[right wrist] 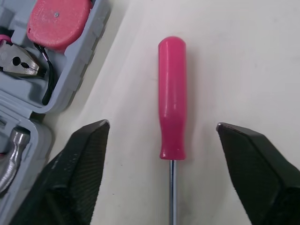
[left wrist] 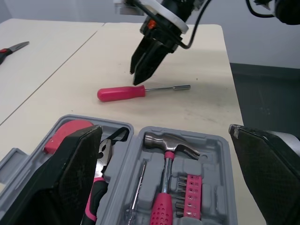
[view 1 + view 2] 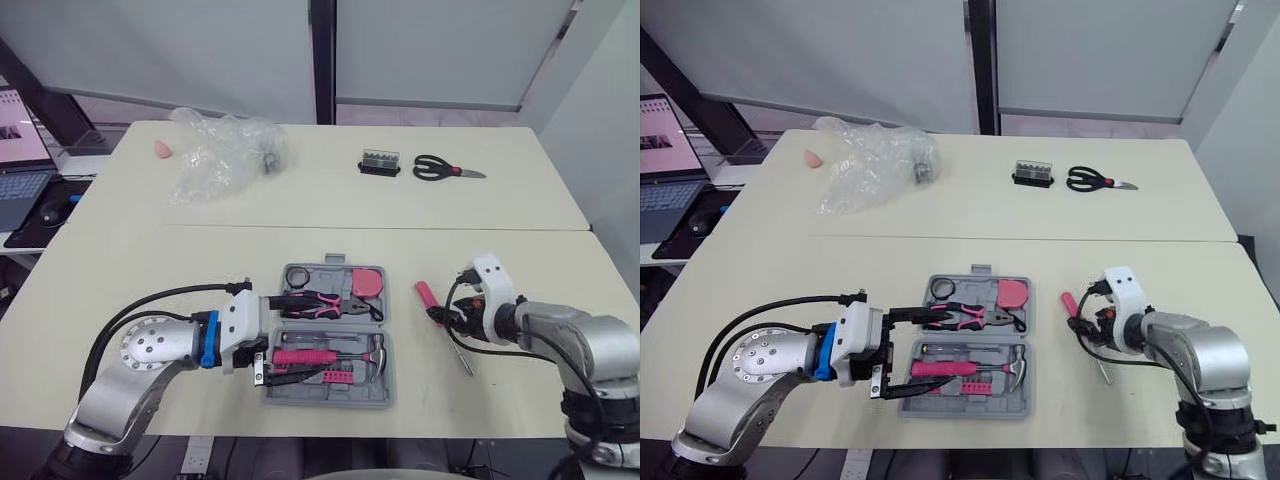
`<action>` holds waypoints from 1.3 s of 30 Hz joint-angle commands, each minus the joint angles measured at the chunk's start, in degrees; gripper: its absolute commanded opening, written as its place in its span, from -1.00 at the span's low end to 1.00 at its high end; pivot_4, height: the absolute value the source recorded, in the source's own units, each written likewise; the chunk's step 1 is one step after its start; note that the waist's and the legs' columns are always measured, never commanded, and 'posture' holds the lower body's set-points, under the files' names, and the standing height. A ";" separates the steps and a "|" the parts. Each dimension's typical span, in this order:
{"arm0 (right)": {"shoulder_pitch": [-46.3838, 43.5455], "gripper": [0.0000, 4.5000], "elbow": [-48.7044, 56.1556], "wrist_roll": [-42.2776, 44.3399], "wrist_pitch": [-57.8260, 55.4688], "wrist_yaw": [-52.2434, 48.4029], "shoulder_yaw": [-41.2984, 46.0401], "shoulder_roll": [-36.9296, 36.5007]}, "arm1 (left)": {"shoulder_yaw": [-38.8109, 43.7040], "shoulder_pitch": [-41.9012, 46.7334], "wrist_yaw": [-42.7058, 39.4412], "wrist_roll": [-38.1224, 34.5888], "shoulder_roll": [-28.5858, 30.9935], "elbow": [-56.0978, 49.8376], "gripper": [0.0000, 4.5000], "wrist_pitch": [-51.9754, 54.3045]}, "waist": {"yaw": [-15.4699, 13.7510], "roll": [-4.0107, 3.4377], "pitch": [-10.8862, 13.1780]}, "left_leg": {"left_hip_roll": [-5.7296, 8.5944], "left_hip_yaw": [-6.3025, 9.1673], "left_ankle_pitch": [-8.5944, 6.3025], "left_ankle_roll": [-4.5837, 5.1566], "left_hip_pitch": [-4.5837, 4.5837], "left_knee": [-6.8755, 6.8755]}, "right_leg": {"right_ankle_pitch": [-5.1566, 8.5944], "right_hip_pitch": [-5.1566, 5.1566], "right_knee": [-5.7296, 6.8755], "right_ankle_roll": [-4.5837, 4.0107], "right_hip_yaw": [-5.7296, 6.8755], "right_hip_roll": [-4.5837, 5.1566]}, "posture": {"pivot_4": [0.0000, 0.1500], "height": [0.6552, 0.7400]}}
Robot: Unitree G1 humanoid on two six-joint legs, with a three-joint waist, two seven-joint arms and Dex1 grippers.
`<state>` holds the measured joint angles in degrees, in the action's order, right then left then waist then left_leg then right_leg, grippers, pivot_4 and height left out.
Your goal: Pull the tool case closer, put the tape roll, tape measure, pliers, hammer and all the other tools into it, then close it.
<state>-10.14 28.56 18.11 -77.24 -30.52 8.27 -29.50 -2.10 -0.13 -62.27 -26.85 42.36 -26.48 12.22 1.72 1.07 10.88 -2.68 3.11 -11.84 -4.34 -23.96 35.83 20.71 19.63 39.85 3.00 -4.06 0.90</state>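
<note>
The grey tool case lies open near the table's front edge. It holds a black tape roll, a pink tape measure, pliers, a pink-handled hammer and a strip of bits. My left gripper is open at the case's left side, its fingers spread over the case's left half. A pink-handled screwdriver lies on the table right of the case. My right gripper hovers open just above it, one finger on each side of the handle's lower end.
On the far half of the table are black scissors, a small black bit box, a crumpled clear plastic bag and a small pink object. A laptop and mouse sit on a side desk at left.
</note>
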 commanded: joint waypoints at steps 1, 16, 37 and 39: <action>8.00 1.00 3.27 -3.71 19.50 -2.03 -2.08 -3.99 | 1.86 -1.07 0.10 -1.48 0.34 -1.70 1.00 -0.16 | 0.05 0.00 0.00 | 0.00 -0.02 0.00 0.00 -0.01 0.00 | 0.00 0.01 -0.01 0.00 -0.01 0.00 | 1.00 1.00; 19.21 1.00 -7.73 -13.28 50.66 7.81 -7.64 6.22 | 1.12 0.30 -2.13 -1.87 1.49 -0.91 1.00 0.53 | 0.31 0.01 -0.01 | -0.05 -0.01 0.00 -0.01 0.05 -0.03 | 0.01 -0.01 0.04 0.01 -0.04 -0.07 | 1.00 1.00; 16.77 -0.46 -13.67 -13.02 53.08 8.88 -9.38 8.64 | 1.52 -0.65 -3.21 -0.57 1.88 0.74 1.00 -1.50 | 0.20 0.00 -0.02 | -0.05 -0.01 0.00 -0.01 0.06 -0.03 | 0.01 -0.01 0.05 0.00 -0.04 -0.06 | 1.00 1.00; 16.99 -0.62 -12.88 -12.85 53.03 8.71 -9.20 8.43 | 1.91 -0.94 -3.51 -0.58 2.18 1.11 1.00 -1.84 | 0.20 0.00 -0.02 | -0.05 -0.01 0.00 -0.01 0.06 -0.03 | 0.01 -0.01 0.06 0.00 -0.04 -0.06 | 1.00 1.00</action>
<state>6.37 13.30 5.21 -25.34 -21.95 -1.35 -21.11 -1.81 -0.96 -65.31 -27.36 43.69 -24.68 11.75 1.92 1.07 10.85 -2.73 3.10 -11.84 -4.35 -23.90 35.81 20.72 19.62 39.90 3.00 -4.11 0.84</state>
